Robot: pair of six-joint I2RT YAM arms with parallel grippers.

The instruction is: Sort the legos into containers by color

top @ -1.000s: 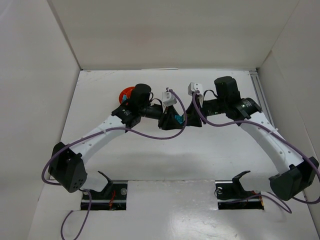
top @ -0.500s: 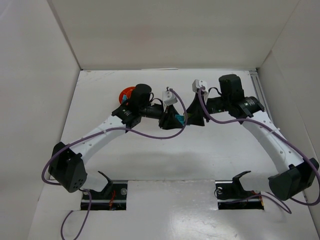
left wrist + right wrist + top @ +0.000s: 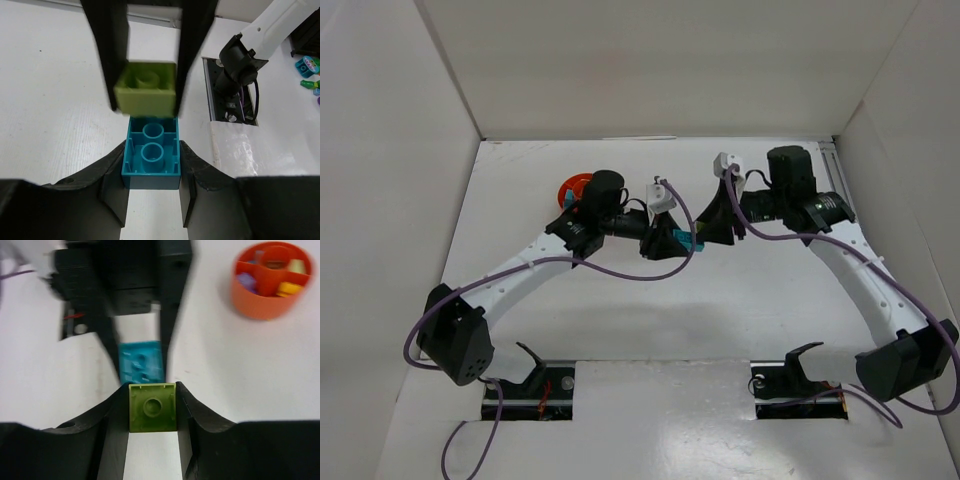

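My left gripper [image 3: 151, 156] is shut on a cyan brick [image 3: 151, 160], hollow underside facing the camera. My right gripper [image 3: 152, 407] is shut on a lime green brick [image 3: 152, 407], seen in the left wrist view as the green brick [image 3: 146, 90] just beyond the cyan one. I cannot tell if the two bricks touch. Overhead, both grippers meet nose to nose at mid-table, with the cyan brick [image 3: 691, 243] showing between them. The orange-red dish [image 3: 572, 186] stands behind the left arm. In the right wrist view the dish [image 3: 250, 302] holds purple, yellow and brown legos.
A few loose legos [image 3: 307, 66] lie at the right edge of the left wrist view, near the right arm's base [image 3: 242, 55]. White walls enclose the table on the left, back and right. Purple cables loop over both arms.
The right gripper has moved slightly to the right with the green brick, and the cyan brick still shows between the two grippers. The left arm has stayed put.
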